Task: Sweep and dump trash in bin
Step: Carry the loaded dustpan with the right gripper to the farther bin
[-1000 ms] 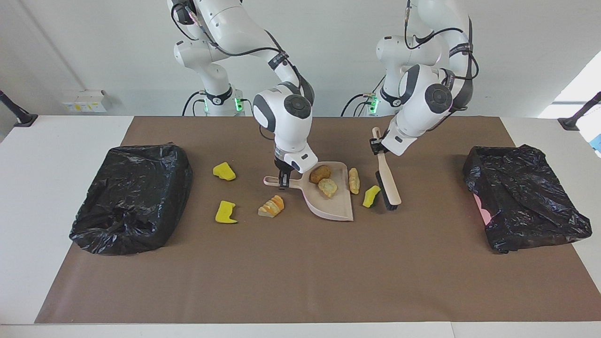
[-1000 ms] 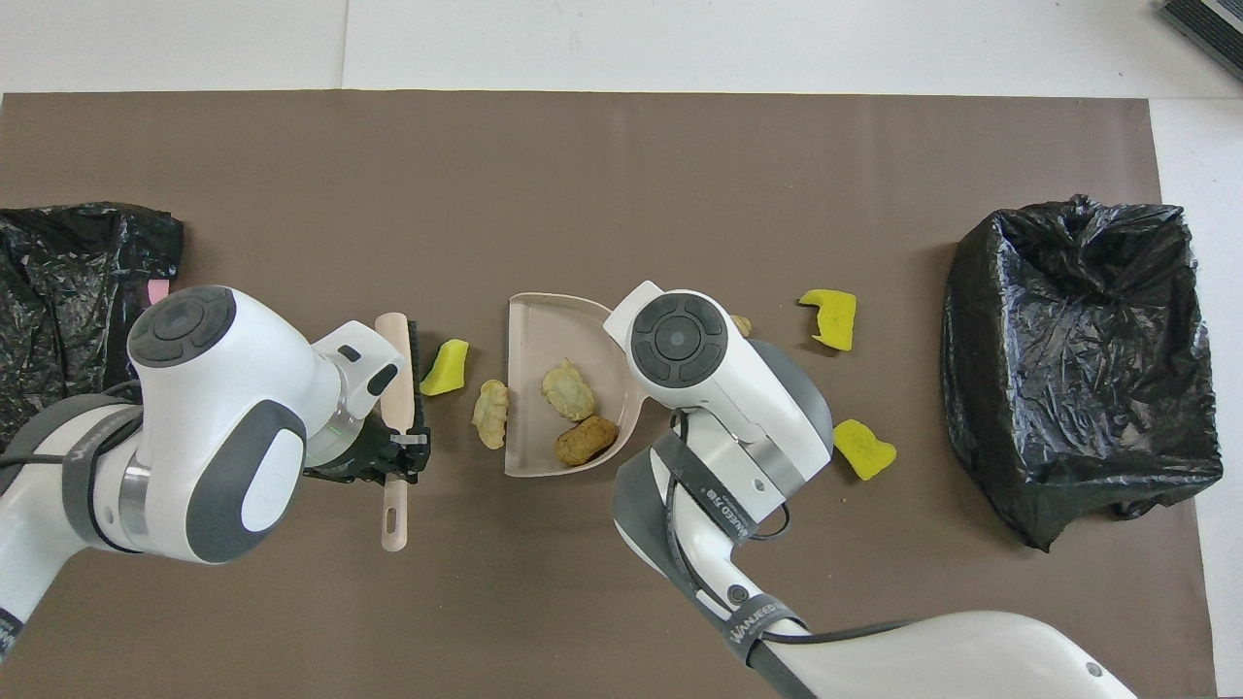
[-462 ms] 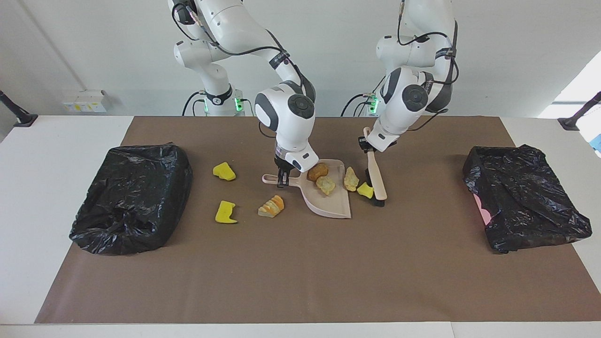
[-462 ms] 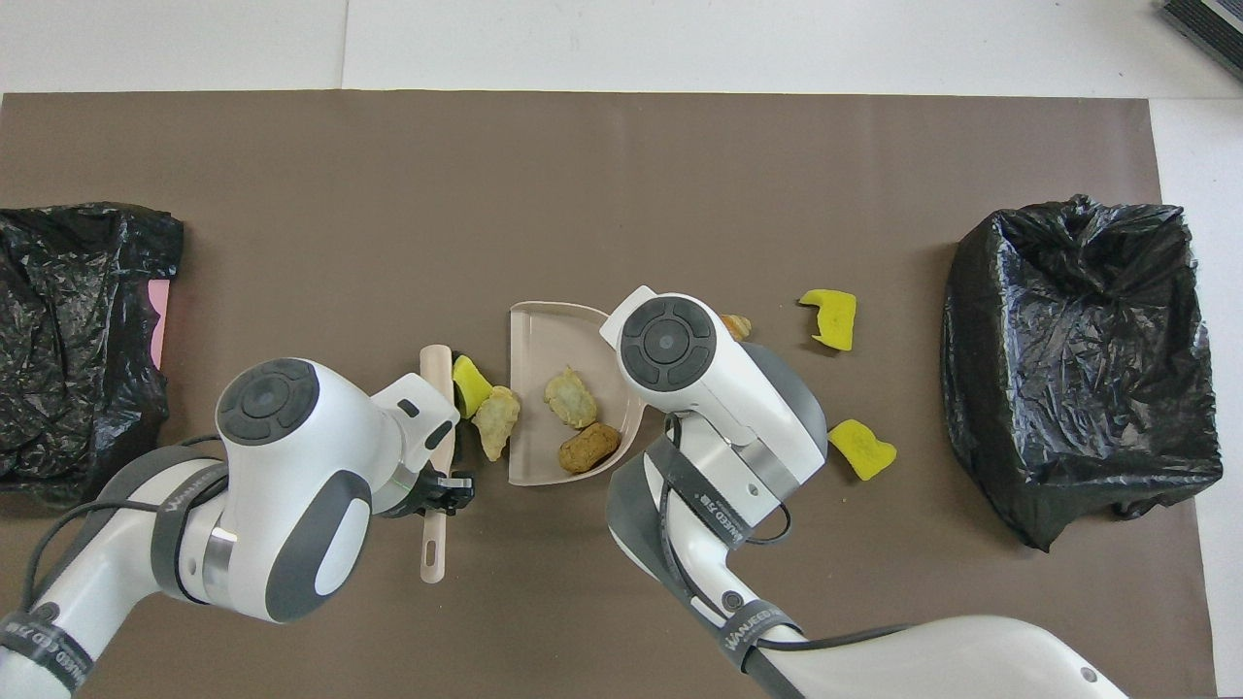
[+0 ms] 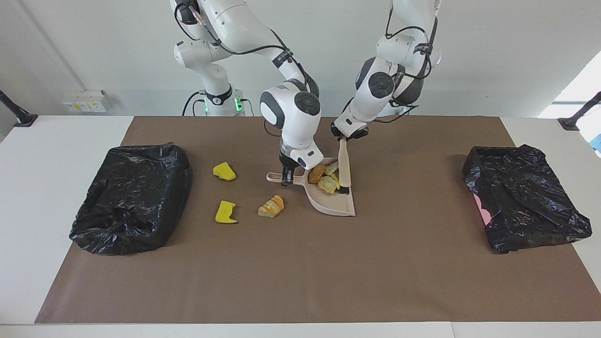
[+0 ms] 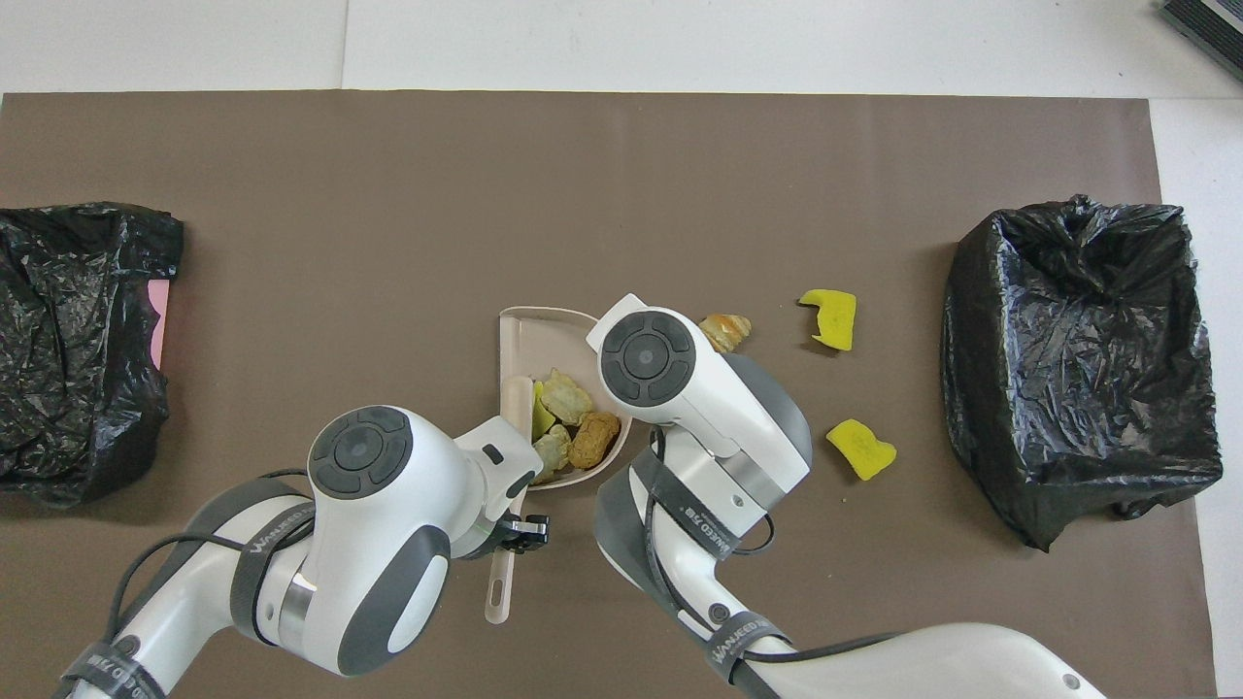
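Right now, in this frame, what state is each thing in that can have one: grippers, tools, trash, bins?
Left gripper: shut on the brush handle.
Right gripper: shut on the dustpan handle.
Brush: tilted, bristles inside the dustpan.
Dustpan: on the mat, holding four trash pieces.
Swept pieces: bunched against the dustpan's rear wall.
Bread-like piece: loose on the mat.
Two yellow chunks: loose on the mat.
Two black-bagged bins: no trash visible in them.

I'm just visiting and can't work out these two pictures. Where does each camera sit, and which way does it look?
Facing view: high across the table, looking at both arms, bases included; the right end effector holds the dustpan, the left end effector the brush.
Overhead view: above the robots' end, looking steeply down; the arms enter from the bottom.
Shared: dustpan, brush, trash, two black bin bags, turned half around.
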Motion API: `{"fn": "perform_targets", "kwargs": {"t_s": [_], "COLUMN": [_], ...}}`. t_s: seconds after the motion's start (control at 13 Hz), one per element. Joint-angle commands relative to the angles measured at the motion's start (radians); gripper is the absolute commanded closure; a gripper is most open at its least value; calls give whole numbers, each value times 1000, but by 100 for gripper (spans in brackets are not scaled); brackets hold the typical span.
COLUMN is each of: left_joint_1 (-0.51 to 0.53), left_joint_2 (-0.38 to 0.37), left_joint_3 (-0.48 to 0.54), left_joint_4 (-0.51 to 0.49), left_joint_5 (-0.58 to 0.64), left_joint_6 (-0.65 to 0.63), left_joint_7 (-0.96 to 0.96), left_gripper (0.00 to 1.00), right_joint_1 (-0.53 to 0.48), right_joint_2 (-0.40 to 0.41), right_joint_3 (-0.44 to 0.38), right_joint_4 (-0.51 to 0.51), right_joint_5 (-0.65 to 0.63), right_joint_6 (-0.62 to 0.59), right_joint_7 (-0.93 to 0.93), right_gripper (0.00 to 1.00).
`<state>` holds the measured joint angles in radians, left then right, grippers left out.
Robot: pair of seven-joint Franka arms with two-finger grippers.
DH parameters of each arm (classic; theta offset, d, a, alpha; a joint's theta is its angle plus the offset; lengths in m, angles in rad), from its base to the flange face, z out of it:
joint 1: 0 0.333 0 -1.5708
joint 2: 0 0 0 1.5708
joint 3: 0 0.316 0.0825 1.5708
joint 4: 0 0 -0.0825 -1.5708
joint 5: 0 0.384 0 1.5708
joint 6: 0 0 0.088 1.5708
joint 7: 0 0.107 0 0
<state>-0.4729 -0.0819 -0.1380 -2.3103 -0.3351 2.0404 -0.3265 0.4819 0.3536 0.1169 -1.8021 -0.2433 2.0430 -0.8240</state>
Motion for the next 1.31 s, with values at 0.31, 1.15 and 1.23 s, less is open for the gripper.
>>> {"fn": "perform_targets", "kwargs": {"t_s": [0.31,1.15,1.23], "left_joint_1": [-12,48,78], "left_joint_2": [-55,-36,-38], "left_joint_3": [17,23,25], "left_joint_4": [18,261,282], "left_joint_5": [-36,-4,4], "left_joint_6": [-146,-238,-259], "left_joint_7": [23,-152,-152], "left_gripper": [100,100,100], "right_joint_1": [-13,-71,-78], "right_joint_2": [33,25,21], "right_joint_3": [6,7,7], "right_joint_4": [7,6,7], "right_joint_5": [-8,62,67], "right_joint_6": [46,101,105], "right_joint_7": [39,34,28], "right_gripper": [100,100,100]}}
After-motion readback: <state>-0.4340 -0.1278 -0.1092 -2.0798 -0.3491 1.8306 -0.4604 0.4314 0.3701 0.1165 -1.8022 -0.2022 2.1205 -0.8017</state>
